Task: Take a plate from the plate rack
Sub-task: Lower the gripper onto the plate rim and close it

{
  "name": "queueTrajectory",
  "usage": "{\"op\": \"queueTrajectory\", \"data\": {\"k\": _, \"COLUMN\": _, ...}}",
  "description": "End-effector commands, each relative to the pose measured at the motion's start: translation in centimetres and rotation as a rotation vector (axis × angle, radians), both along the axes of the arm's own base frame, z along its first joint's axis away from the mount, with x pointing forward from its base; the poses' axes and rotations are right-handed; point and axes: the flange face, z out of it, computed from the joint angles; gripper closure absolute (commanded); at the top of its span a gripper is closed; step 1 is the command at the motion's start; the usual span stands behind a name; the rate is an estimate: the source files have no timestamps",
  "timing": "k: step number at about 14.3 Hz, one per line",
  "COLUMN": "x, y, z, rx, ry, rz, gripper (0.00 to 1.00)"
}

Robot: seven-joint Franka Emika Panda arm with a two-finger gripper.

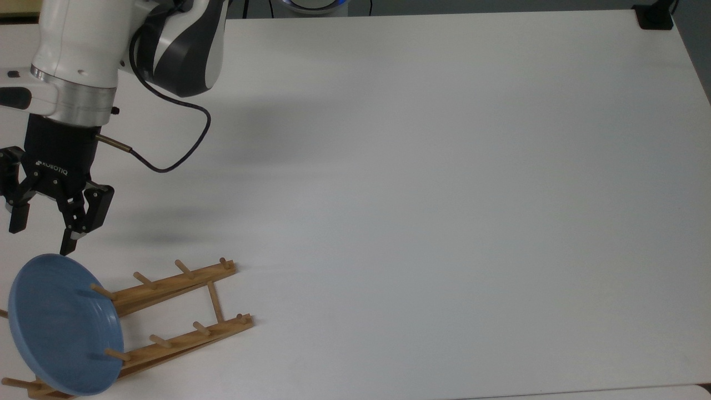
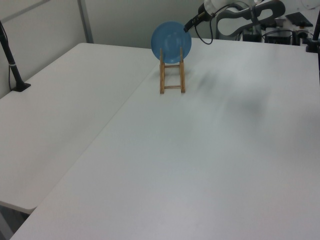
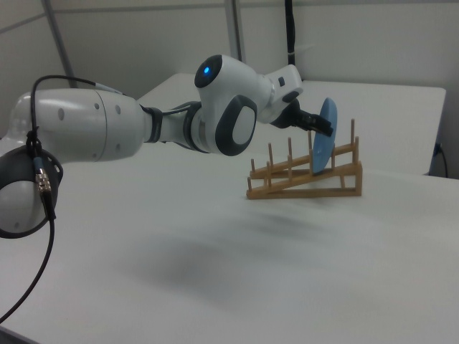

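With plate [image 1: 61,325] upright between pegs at plate rack [image 1: 183,314] end, I hold gripper [image 1: 40,236], fingers spread, just above plate rim. I judge: straddle rim, close, lift straight clear of pegs.

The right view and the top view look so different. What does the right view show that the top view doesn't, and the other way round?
Right view alone: the arm's big white rear links with a blue light, and the plate seen edge-on, standing upright between the pegs.

Top view alone: the open gripper with its two black fingers spread, just short of the plate's rim, and the plate's round blue face.

Both: the wooden plate rack on the white table, with the plate at one end.
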Motion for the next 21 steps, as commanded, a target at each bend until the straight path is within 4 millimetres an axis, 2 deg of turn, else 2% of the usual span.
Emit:
{"op": "queueTrajectory", "data": {"k": 1, "x": 1.8, "y": -0.3, "z": -1.7, "rx": -0.058, "ry": -0.014, "rz": 0.022, "gripper": 0.29}}
{"op": "queueTrajectory", "data": {"k": 4, "x": 2.2, "y": -1.0, "z": -1.8, "rx": -0.072, "ry": -0.022, "rz": 0.011, "gripper": 0.32}}
{"op": "queueTrajectory", "data": {"k": 7, "x": 2.7, "y": -0.8, "z": -2.2, "rx": -0.076, "ry": -0.026, "rz": 0.016, "gripper": 0.43}}
{"op": "queueTrajectory", "data": {"k": 9, "x": 2.8, "y": -0.6, "z": -2.6, "rx": -0.076, "ry": -0.021, "rz": 0.018, "gripper": 0.57}}
{"op": "queueTrajectory", "data": {"k": 11, "x": 2.8, "y": -0.6, "z": -2.7, "rx": -0.078, "ry": -0.018, "rz": 0.019, "gripper": 0.65}}
{"op": "queueTrajectory", "data": {"k": 15, "x": 2.7, "y": -0.9, "z": -2.5, "rx": -0.089, "ry": -0.018, "rz": 0.017, "gripper": 0.73}}
{"op": "queueTrajectory", "data": {"k": 21, "x": 2.3, "y": -1.8, "z": -1.5, "rx": -0.120, "ry": -0.052, "rz": 0.015, "gripper": 0.75}}
